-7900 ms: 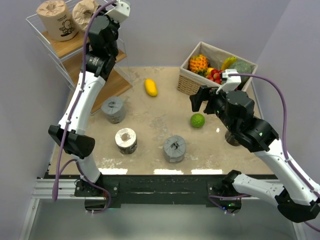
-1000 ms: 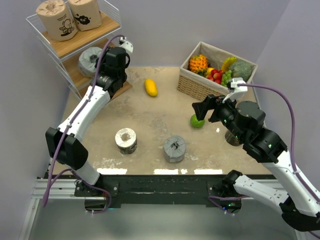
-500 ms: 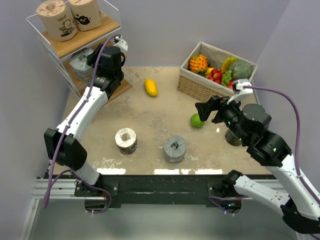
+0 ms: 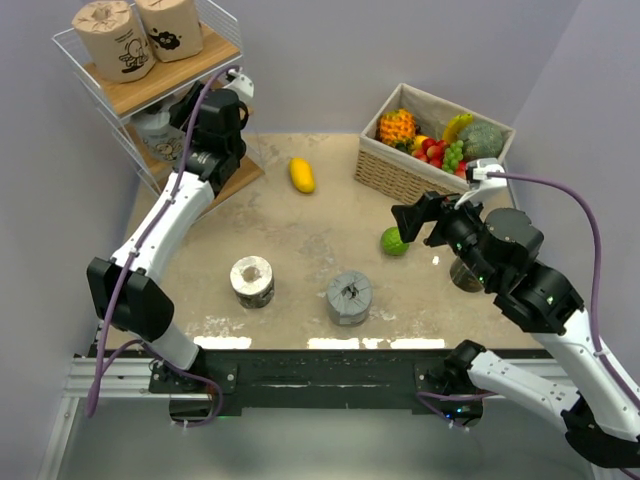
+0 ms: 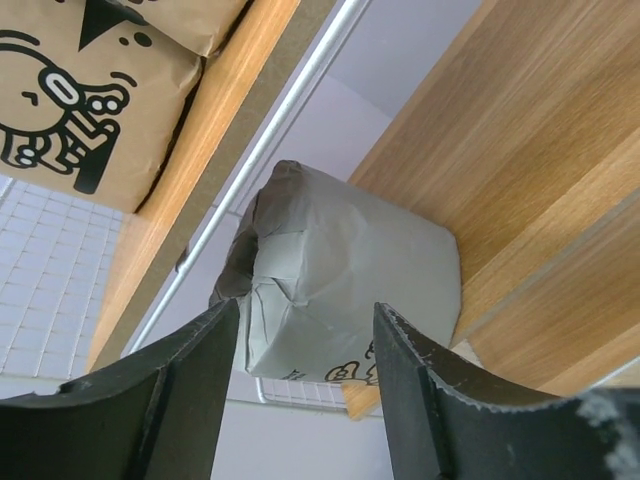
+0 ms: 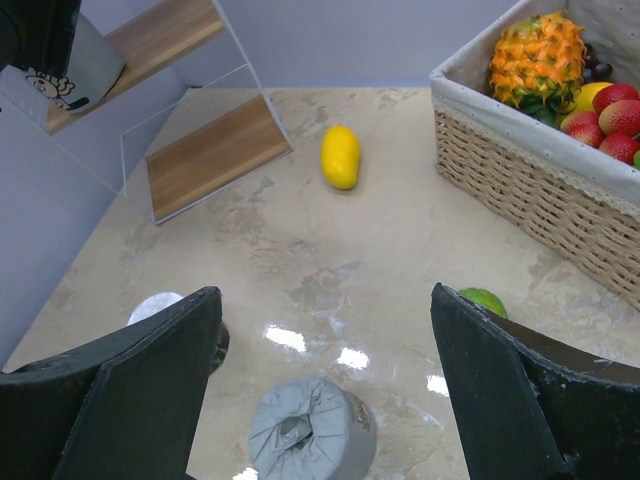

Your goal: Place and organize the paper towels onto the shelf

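Directly ahead of the left gripper point(image 5: 307, 318), a pale grey roll point(image 5: 340, 290) rests on the middle board of the shelf point(image 5: 530, 140). Jaws spread, one finger on either side of the roll's near end; contact cannot be confirmed. Above this gripper, two tan rolls point(image 4: 105, 38) occupy the top board.

Right gripper point(image 6: 325, 295) hangs over the table point(image 6: 300, 250), jaws wide apart, holding nothing. Below and between its fingers lies a dark grey roll point(image 6: 310, 432). A cream roll point(image 6: 158, 305) shows beside one finger, a lime point(image 6: 483, 300) beside the other. Mango point(image 6: 340, 157) farther ahead; fruit basket point(image 6: 540, 190) ahead and to one side.
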Robot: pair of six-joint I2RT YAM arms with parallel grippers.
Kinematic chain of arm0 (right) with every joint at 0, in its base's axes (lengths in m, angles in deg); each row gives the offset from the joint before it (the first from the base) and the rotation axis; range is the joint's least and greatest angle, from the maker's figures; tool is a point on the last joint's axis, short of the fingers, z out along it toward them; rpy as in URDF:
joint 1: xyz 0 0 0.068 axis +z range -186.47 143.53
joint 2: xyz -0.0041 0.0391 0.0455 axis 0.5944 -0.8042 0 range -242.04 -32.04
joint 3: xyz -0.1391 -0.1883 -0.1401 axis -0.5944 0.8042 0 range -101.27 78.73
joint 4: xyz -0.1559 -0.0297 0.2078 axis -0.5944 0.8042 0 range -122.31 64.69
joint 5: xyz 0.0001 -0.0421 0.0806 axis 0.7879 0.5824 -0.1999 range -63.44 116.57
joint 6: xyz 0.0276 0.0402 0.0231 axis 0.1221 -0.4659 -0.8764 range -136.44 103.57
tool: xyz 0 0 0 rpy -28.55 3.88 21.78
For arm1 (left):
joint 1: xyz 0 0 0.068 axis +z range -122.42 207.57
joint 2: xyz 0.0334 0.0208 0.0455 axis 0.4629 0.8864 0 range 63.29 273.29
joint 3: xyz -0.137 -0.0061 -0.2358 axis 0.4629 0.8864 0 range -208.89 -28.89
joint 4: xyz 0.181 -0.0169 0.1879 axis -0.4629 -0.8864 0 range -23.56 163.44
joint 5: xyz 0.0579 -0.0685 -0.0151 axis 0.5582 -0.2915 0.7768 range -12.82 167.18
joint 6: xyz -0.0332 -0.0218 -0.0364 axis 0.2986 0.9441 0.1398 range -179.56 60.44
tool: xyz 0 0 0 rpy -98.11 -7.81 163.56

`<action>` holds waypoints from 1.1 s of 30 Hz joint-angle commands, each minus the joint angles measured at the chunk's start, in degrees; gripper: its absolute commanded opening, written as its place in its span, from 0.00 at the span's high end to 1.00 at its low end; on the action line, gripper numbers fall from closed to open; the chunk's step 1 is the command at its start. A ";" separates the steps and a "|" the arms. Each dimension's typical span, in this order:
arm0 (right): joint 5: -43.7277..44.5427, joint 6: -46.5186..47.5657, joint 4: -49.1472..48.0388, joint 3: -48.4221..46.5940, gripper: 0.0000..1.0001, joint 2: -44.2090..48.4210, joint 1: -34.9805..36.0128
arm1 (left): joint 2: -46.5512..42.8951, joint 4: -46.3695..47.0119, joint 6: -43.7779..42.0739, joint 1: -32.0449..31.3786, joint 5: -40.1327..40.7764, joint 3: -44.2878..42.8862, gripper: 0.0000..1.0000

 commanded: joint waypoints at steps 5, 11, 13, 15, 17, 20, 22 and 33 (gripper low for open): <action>-0.18 0.50 -2.35 0.81 0.11 -0.36 0.09 | -2.86 -5.88 9.77 -0.60 -2.88 1.35 0.52; -0.44 0.50 -2.17 1.42 0.11 0.08 0.01 | -3.04 -3.84 9.07 0.54 -1.65 5.76 0.57; -0.61 0.67 -2.17 1.34 0.11 -0.01 0.09 | -2.51 -3.67 8.98 1.76 -1.04 5.32 0.57; -0.44 0.94 -1.91 1.16 0.11 -0.18 0.10 | -1.63 -3.58 8.72 2.47 -1.30 5.06 0.57; 0.08 1.29 -1.82 0.98 0.11 -0.18 0.10 | -0.85 -3.15 8.37 3.44 -1.30 4.62 0.57; 0.35 1.55 -2.08 1.25 0.11 -0.45 0.10 | 0.65 -3.05 8.28 4.32 -1.91 3.65 0.57; 0.53 1.64 -2.17 1.16 0.11 -0.80 0.10 | 1.62 -2.97 8.28 4.85 -1.83 2.86 0.57; 1.32 2.61 -2.26 1.16 0.11 -2.47 0.10 | 5.66 -0.77 6.34 6.61 -1.38 -0.30 0.57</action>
